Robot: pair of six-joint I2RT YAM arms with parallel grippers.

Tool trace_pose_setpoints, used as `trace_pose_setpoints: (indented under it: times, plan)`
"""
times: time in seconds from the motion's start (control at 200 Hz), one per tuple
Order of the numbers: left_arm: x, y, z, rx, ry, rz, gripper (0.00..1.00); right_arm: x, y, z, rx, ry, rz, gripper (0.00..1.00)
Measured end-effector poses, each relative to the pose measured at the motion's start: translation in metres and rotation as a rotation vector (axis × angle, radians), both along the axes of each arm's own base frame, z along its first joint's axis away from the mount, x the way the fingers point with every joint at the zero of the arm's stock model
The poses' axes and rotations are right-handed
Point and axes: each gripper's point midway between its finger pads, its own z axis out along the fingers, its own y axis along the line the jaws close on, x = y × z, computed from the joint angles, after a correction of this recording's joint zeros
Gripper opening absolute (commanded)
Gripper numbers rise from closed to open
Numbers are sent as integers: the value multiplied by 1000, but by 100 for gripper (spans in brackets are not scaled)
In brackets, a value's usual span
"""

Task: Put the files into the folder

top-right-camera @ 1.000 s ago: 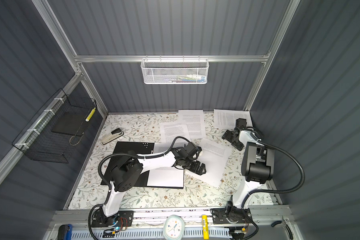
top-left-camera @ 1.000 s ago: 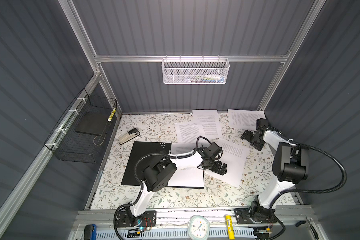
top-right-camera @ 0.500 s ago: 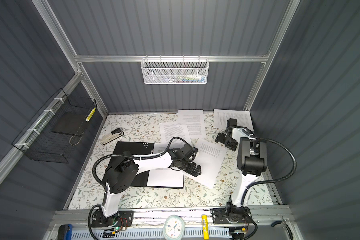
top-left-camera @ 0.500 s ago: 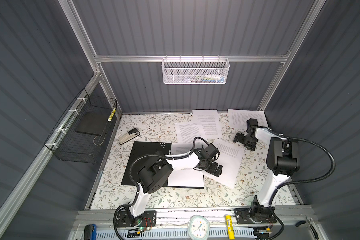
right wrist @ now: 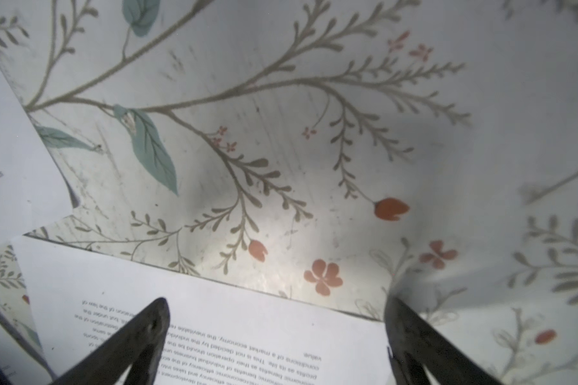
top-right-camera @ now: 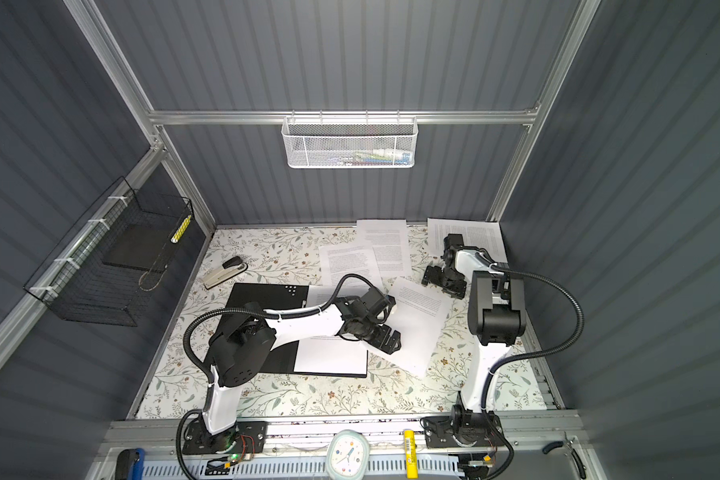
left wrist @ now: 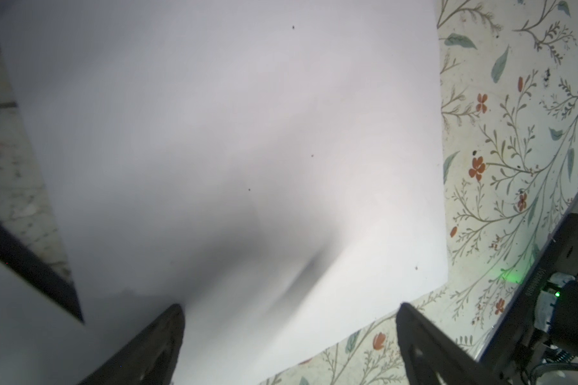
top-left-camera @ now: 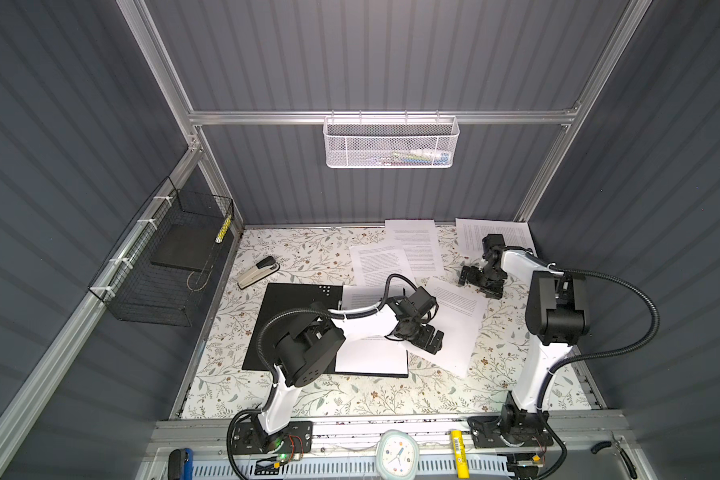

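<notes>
Lying near folder point(top-left-camera: 292, 296): stapler point(top-left-camera: 258, 272); left claw point(top-left-camera: 428, 340) over tilted sheet point(top-left-camera: 460, 328).

My left arm point(top-left-camera: 360, 328) & right arm point(top-left-camera: 531, 370): white link shells, black joint housings, black ribbed cable hose point(top-left-camera: 641, 299) each. Black fingers on left gripper point(left wrist: 289, 313) & right gripper point(right wrist: 276, 306). Green LED point(top-left-camera: 282, 456) by left base.

Left arm point(top-left-camera: 304, 349) hides part of the folder point(top-left-camera: 292, 299) middle.
</notes>
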Motion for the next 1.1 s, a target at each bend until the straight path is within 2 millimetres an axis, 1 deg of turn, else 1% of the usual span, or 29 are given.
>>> trace_pose_setpoints:
  times: [0.265, 0.395, 0.51, 0.62, 0.765, 0.916, 1.096]
  plan:
    - [0, 0, 0, 0, -1, -3, 100, -10, 3, -1, 3, 36, 7, 99]
    - [0, 0, 0, -1, 0, -7, 100, -20, 7, -1, 10, 64, 21, 99]
    - [1, -1, 1, 5, 8, -8, 100, -31, 22, 3, 96, 64, 37, 99]
    - [1, -1, 1, 10, 15, -10, 100, -45, 43, 8, 222, 52, 30, 99]
    - [4, -2, 1, 7, 21, -8, 100, -68, 63, 25, 357, 4, -2, 99]
    - [5, -2, 1, 2, 30, -8, 100, -79, 75, 49, 465, -88, -26, 99]
    - [5, -2, 1, -2, 38, -8, 100, -92, 87, 67, 569, -165, -55, 99]
